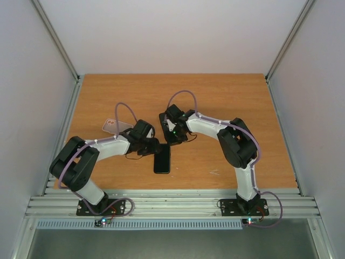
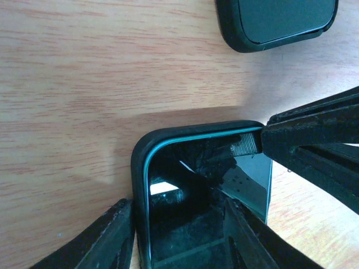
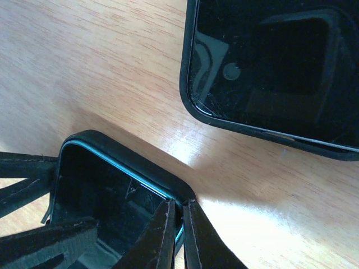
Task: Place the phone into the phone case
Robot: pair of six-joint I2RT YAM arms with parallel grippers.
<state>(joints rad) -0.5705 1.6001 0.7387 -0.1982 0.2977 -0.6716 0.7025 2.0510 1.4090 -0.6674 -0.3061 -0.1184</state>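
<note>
A black phone with a teal edge [image 2: 247, 179] lies in a black phone case [image 2: 140, 168] on the wooden table, near the middle in the top view [image 1: 161, 161]. Its right edge shows no case rim. My left gripper [image 2: 178, 204] is open and straddles the far end. One finger [image 2: 106, 235] is against the case's outer side and the other is over the screen. My right gripper [image 3: 179, 204] is pinched nearly shut on the case's corner rim [image 3: 168, 188]. It enters the left wrist view from the right [image 2: 314, 140]. In the top view the two grippers meet at the phone's far end, left [image 1: 152, 147] and right [image 1: 171, 139].
A second flat black device or case [image 2: 280, 19] lies just beyond the held one, and also shows in the right wrist view [image 3: 275, 61]. A clear case [image 1: 115, 125] lies to the left, behind my left arm. Bare table lies beyond, up to the white walls.
</note>
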